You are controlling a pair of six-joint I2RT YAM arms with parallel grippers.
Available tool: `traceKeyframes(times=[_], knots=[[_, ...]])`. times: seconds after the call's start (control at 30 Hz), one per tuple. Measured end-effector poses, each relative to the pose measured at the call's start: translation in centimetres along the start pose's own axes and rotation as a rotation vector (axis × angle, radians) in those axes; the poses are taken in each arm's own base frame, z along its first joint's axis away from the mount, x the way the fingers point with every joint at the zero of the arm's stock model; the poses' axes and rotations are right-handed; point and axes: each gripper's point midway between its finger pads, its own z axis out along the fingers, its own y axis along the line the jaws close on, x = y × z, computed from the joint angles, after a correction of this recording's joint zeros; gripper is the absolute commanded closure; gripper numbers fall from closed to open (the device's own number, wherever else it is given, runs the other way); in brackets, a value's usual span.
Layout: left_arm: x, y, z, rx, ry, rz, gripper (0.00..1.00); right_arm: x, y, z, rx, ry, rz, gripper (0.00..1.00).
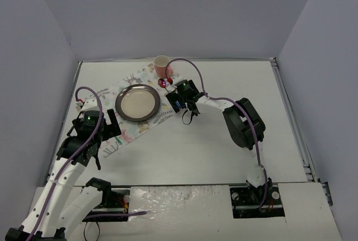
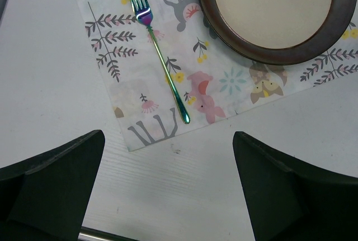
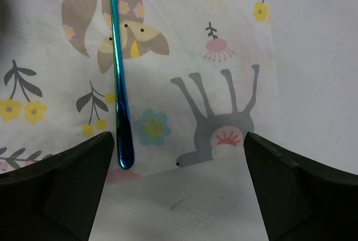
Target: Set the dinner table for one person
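Left gripper (image 2: 168,140), right gripper (image 3: 178,151): fingers (image 3: 291,185) apart, empty. Blue utensil (image 3: 118,95) lies at 3 o'clock of plate (image 2: 263,57); lift right straight up, don't nudge it.

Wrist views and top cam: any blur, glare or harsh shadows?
Left wrist: rainbow-sheen metal fork and printed cloth placemat sharp; its own black fingers dark, little detail. Right wrist: bright sheen along the shiny blue utensil handle, print slightly soft. Top external: even light, only faint shadows on the matte white tabletop.
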Motion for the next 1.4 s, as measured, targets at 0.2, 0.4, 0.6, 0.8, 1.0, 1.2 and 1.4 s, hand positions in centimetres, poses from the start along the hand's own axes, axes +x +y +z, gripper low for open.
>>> traceKeyframes(times=[0.2, 0.4, 0.6, 0.8, 1.0, 1.2, 1.4], knots=[[0.0, 0.0, 0.0, 0.0, 0.0, 0.0, 0.03, 0.0, -0.2, 0.0, 0.006, 0.001, 0.005, 0.01], [0.0, 0.0, 0.0, 0.0, -0.002, -0.001, 0.03, 0.1, -0.5, 0.1, 0.016, 0.003, 0.009, 0.0], [-0.2, 0.1, -0.3, 0.004, -0.017, -0.007, 0.03, 0.2, -0.5, 0.0, 0.018, 0.001, 0.015, 0.0], [-0.4, 0.2, -0.8, 0.007, -0.022, -0.009, 0.03, 0.1, -0.9, -1.9, 0.015, -0.002, 0.033, 0.0], [-3.4, 0.3, -4.0, 0.027, -0.078, -0.03, 0.03, -5.3, -3.8, -9.5, 0.04, -0.157, 0.114, 0.0], [-7.0, 1.9, -8.9, 0.03, -0.208, -0.052, 0.03, -11.1, -10.1, -22.0, 0.153, -0.426, 0.273, 0.0], [-7.8, 4.8, -13.4, -0.005, -0.291, -0.046, 0.03, -8.1, -14.9, -31.7, 0.295, -0.565, 0.418, 0.0]])
